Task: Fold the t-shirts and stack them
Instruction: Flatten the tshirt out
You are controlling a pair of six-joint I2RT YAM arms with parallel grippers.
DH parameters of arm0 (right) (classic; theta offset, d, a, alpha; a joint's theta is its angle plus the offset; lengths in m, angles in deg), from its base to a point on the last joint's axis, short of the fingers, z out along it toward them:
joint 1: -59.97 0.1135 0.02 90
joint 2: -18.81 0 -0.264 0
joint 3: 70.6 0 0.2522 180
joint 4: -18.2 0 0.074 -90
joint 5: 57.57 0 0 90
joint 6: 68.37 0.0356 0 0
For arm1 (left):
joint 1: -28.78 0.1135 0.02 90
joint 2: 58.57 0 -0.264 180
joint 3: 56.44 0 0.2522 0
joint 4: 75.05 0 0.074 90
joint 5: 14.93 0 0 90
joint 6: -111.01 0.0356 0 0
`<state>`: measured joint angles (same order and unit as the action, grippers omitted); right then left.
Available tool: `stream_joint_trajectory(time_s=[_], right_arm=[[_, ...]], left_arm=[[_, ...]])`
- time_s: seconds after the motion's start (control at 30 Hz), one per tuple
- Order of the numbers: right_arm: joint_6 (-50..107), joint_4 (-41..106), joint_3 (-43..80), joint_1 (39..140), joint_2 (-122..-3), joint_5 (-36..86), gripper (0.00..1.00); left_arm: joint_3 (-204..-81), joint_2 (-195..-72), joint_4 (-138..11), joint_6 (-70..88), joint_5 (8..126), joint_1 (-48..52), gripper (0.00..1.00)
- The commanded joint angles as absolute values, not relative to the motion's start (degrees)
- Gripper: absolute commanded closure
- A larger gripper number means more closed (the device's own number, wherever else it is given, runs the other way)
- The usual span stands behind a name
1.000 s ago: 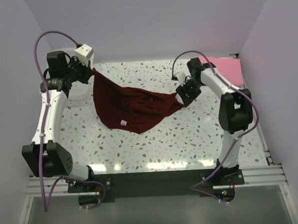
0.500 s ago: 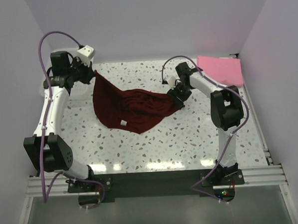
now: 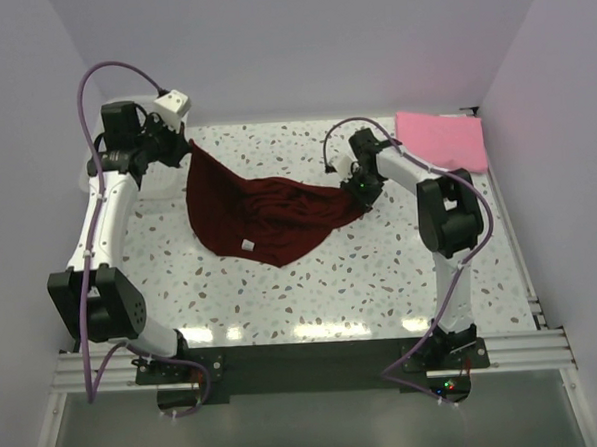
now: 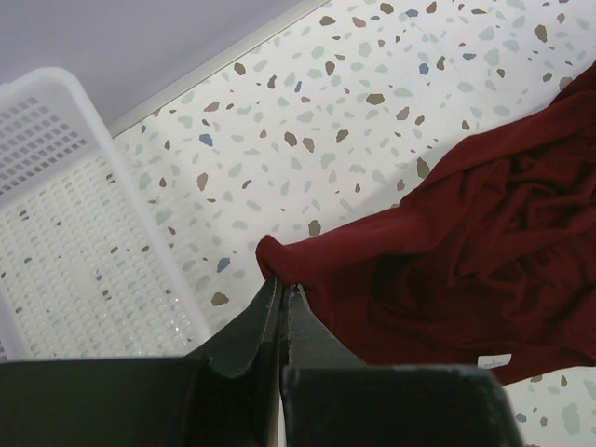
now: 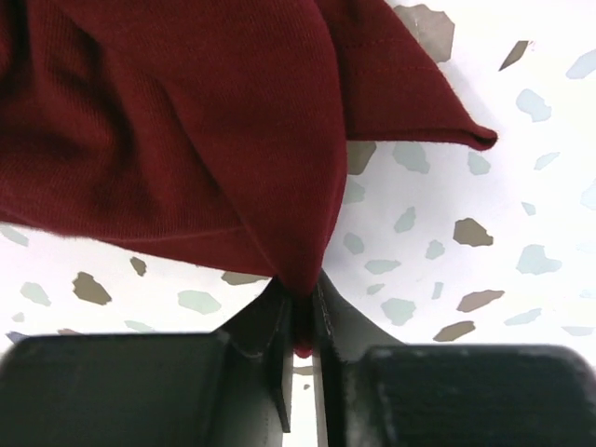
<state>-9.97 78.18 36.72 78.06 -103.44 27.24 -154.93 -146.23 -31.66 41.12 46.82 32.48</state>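
Note:
A dark red t-shirt (image 3: 268, 215) hangs crumpled between my two grippers over the speckled table, its lower part resting on the surface. My left gripper (image 3: 186, 144) is shut on its upper left corner, seen in the left wrist view (image 4: 281, 279). My right gripper (image 3: 359, 188) is shut on the shirt's right edge, with cloth pinched between the fingers in the right wrist view (image 5: 300, 293). A folded pink t-shirt (image 3: 442, 140) lies flat at the far right corner.
A white perforated basket (image 4: 65, 251) stands at the far left by the back wall, partly behind my left arm (image 3: 107, 208). The table's back edge (image 4: 214, 63) meets the wall. Walls close in on the left, back and right.
My right gripper has moved down and closed on the red shirt's edge. My left gripper has barely moved.

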Motion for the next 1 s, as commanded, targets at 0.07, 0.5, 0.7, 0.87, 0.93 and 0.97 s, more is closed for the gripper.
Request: stream_joint_trajectory(time_s=[0.07, 0.5, 0.7, 0.87, 0.93, 0.97], right_arm=[[-11.8, 80.7, 40.5, 77.8, -99.0, 29.1, 1.0], [-15.0, 90.0, 51.9, 74.2, -92.0, 30.1, 1.0], [-16.6, 98.0, 66.3, 69.4, -88.2, 30.9, 1.0], [-17.7, 96.3, 67.5, 68.8, -80.0, 34.4, 1.0], [-17.7, 94.7, 67.5, 68.8, -75.4, 36.2, 1.0], [-17.7, 94.1, 67.4, 68.8, -73.9, 36.7, 1.0]], left_arm=[[-156.2, -147.6, -33.2, 40.0, 46.2, 32.7, 1.0], [-158.9, -147.7, -34.1, 38.5, 46.1, 35.5, 1.0], [-165.9, -148.2, -35.3, 32.3, 40.6, 43.0, 1.0], [-165.2, -141.1, -37.4, 31.5, 37.5, 44.4, 1.0], [-164.3, -138.6, -38.2, 31.1, 36.8, 44.4, 1.0], [-164.2, -135.9, -38.3, 31.0, 36.7, 44.4, 1.0]])
